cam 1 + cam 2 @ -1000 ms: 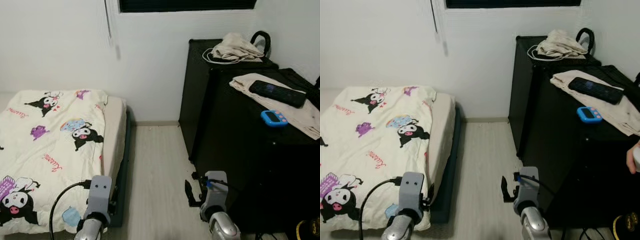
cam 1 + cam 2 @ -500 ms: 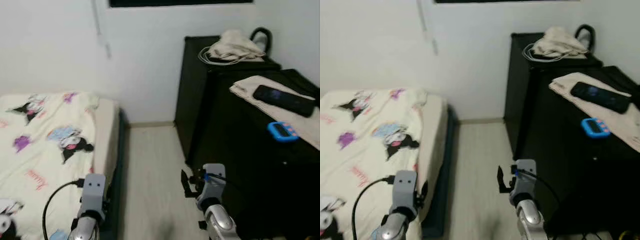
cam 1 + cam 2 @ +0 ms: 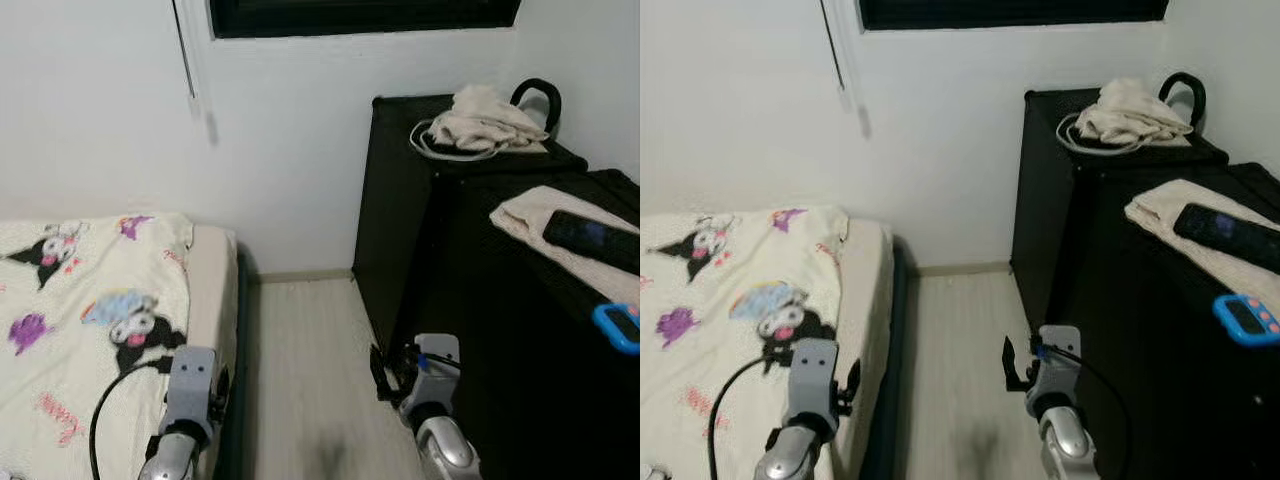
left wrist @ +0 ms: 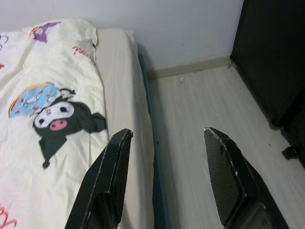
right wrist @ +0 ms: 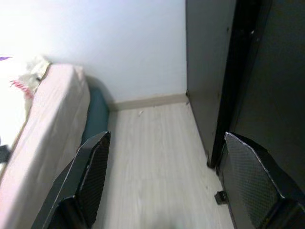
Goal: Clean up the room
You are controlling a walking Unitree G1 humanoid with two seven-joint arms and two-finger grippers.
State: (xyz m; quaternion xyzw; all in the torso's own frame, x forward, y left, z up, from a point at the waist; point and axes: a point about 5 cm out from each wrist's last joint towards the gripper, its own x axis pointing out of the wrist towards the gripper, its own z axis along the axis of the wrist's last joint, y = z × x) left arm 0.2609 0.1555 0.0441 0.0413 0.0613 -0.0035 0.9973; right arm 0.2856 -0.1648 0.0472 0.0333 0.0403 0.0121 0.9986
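Observation:
A cream blanket [image 3: 80, 310] with cartoon prints covers the bed [image 3: 212, 275] at the left. On the tall black cabinet [image 3: 390, 200] at the right lie a crumpled cream cloth [image 3: 485, 112] and a white cable [image 3: 432, 140]. The lower black cabinet [image 3: 500, 330] carries a beige towel [image 3: 525, 212], a black phone-like device [image 3: 595, 235] and a blue timer [image 3: 620, 328]. My left gripper [image 4: 167, 132] is open and empty, low by the bed's edge. Beside the cabinet's foot, my right gripper [image 5: 167, 137] hangs low over the floor, open and empty.
A strip of pale wood floor [image 3: 300, 370] runs between the bed and the cabinets up to the white wall [image 3: 280, 150]. A blind cord [image 3: 190, 70] hangs under the dark window [image 3: 360, 12]. A black curved handle [image 3: 538, 92] stands behind the cloth.
The camera has moved forward and tilted up, so the bed has slid left and the tall cabinet sits lower. Both arms stay low and open.

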